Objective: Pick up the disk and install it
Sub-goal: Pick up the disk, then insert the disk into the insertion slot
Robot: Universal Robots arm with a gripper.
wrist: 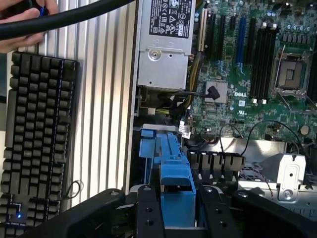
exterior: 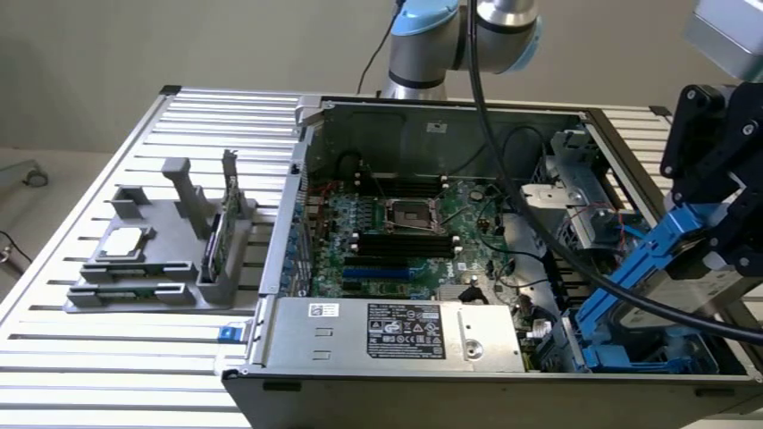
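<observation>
The disk (exterior: 644,268) is a grey metal drive in a blue plastic carrier. It hangs tilted over the open computer case (exterior: 313,179) at the exterior view's right, and its lower end reaches down among blue drive-bay parts (exterior: 620,356) in the case's near corner. My gripper (exterior: 716,234) is shut on the disk's upper end. In the wrist view the blue carrier (wrist: 176,173) sits between my two black fingers (wrist: 148,213), pointing at a blue bay bracket (wrist: 148,144) inside the case.
The case holds a green motherboard (exterior: 406,237) and a silver power supply (exterior: 394,331). A grey fixture (exterior: 155,259) at the exterior view's left carries a small chip and an upright green card. A keyboard (wrist: 34,139), a person's hand (wrist: 20,29) and a thick black cable (wrist: 69,17) lie beside the case.
</observation>
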